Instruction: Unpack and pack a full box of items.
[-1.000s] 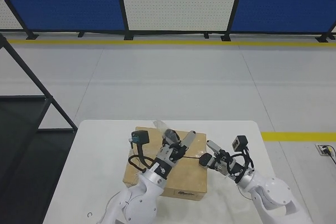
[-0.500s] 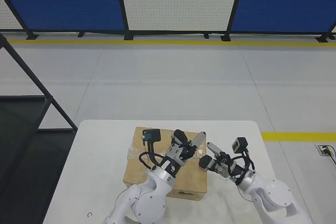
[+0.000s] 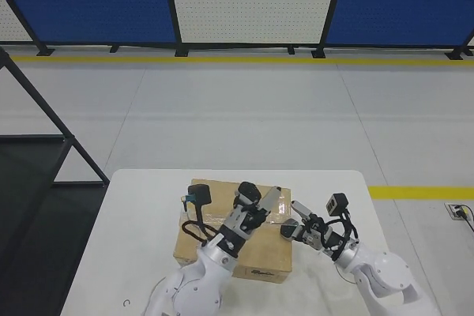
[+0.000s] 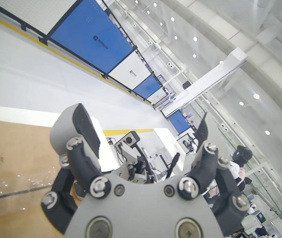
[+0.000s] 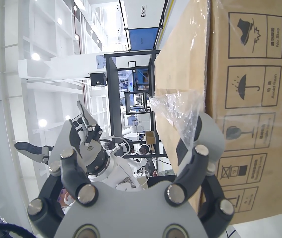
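A closed cardboard box (image 3: 221,229) stands on the white table (image 3: 134,237), with clear tape along its top seam. My left gripper (image 3: 259,196) hangs open over the box's far right part, nothing between its fingers; the box top (image 4: 14,149) lies beside it in the left wrist view. My right gripper (image 3: 292,220) is open at the box's right side. In the right wrist view a loose flap of clear film (image 5: 180,110) sticks up from the box edge (image 5: 242,75) and touches one pad of the right gripper (image 5: 131,137).
A black metal rack (image 3: 31,118) stands off the table's left. Blue and white partition panels (image 3: 253,20) line the back of the room. Bare tabletop lies to the left of the box and in front of it.
The left wrist swung right over the box half a second ago and has come back left. The right gripper has stayed at the box's side.
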{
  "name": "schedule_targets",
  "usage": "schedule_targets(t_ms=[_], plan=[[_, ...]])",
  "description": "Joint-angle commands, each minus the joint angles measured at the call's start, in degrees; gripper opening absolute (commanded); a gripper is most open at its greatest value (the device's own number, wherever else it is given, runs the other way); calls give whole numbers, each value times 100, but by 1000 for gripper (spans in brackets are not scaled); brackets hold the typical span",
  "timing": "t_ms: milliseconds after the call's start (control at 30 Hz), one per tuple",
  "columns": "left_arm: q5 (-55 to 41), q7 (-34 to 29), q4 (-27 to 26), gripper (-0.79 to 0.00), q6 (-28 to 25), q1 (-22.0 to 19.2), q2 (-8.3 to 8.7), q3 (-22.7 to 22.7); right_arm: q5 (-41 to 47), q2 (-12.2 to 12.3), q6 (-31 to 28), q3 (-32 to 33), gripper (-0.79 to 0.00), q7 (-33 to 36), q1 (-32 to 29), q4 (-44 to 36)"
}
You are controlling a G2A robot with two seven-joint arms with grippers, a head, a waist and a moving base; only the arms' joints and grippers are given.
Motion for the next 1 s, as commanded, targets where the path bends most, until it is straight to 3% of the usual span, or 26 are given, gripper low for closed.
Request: schedule_targets(t_ms=[0,333,700,767,833,967], plan=[[-50,-87,-245,0,-103,208,41,-253,-22,3,21,4,0,11,6,-2],[-604,-294,-1022,0,-722,1328,230,-1708,-290,38,172,75,0,68,25,-67],[-1582,-754,-567,0,-1135,2001,369,-3063,-650,76,437,115,0,-29,-8,-249],[-1664,-789,-439,0,-1186,2046,383,-3186,-663,82,463,137,-46,-28,-25,-270],[-1758,-807,-347,0,-1246,2078,392,-3261,-682,89,482,156,-209,-33,-48,-298],[-1912,-1053,-203,0,-1301,2114,421,-3360,-720,97,557,174,-400,-65,-75,-350]])
